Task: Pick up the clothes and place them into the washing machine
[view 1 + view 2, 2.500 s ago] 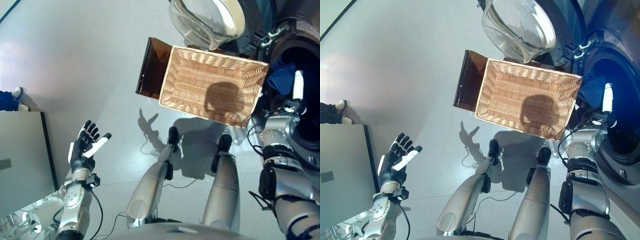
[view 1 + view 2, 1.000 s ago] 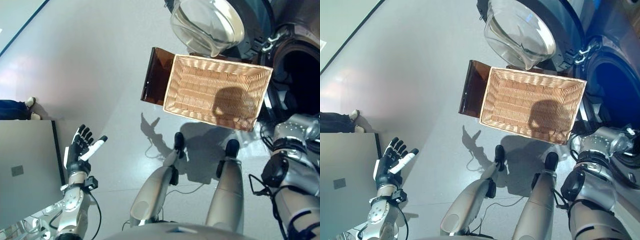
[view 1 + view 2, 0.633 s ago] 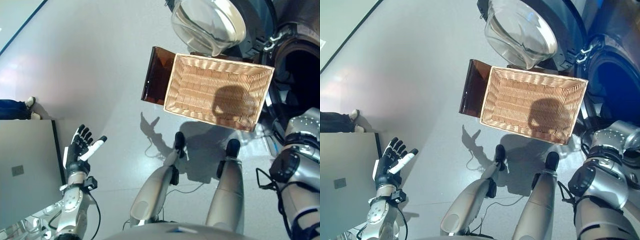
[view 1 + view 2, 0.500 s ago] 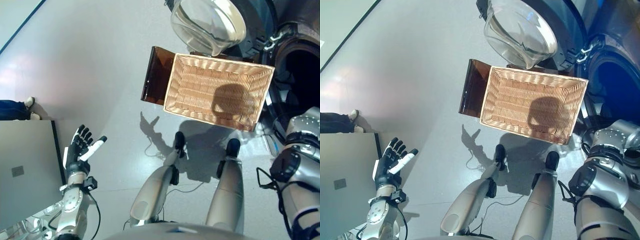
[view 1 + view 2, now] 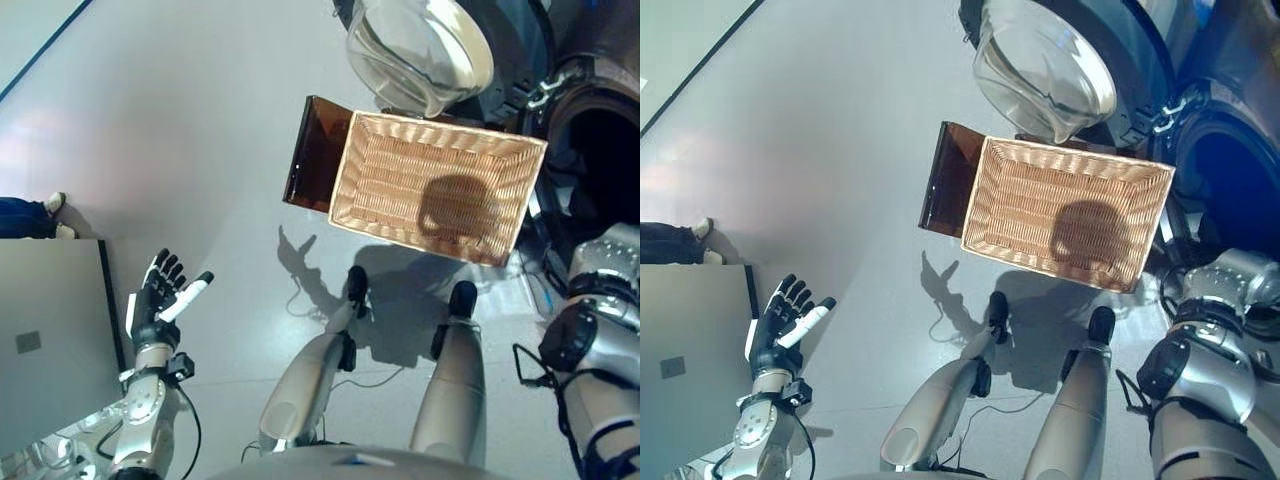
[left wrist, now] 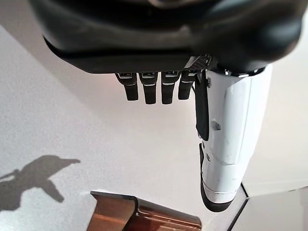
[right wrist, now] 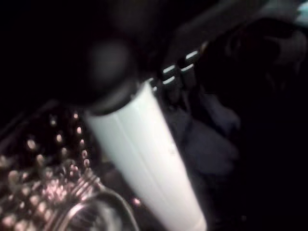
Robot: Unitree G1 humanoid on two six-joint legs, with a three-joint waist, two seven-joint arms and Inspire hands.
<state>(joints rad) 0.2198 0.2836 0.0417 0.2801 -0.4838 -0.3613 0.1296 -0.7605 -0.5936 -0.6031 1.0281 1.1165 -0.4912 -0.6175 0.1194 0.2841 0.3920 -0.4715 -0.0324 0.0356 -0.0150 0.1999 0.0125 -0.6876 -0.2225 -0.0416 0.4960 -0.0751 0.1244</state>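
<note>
**While the Right Hand Is in the Drum: Basket Empty, Cloth Inside the Machine**

As the basket point(image 5: 435, 187) stands empty on a brown plastic stand in front of the washing machine point(image 5: 1230, 150), no clothes remain visible in it or on the floor around it. The round glass door point(image 5: 418, 45) hangs open above the basket's far edge, and the brown plastic stand juts out past the basket's left side.

The right hand point(image 7: 149, 159) shows only in its own wrist view, inside the dark drum. Its white thumb cover stands straight and the fingers point(image 7: 175, 72) beyond it appear extended rather than curled; nothing is pinched between them. A fold of dark blue cloth point(image 7: 211, 144) lies just past the fingers, apparently resting in the drum. Whether the fingers touch it cannot be determined.

The left hand point(image 5: 160, 300) is held out to the robot's left side, well apart from the basket, spread wide and holding nothing.

Handling notes, as a judgement: the cloth is soft, light and limp. It will sag and drape from any single hold, so any further piece is best gathered at a bunched fold near its middle. Loose ends may catch on the door rim.

A person's shoe point(image 5: 52, 205) shows at the far left edge.
</note>
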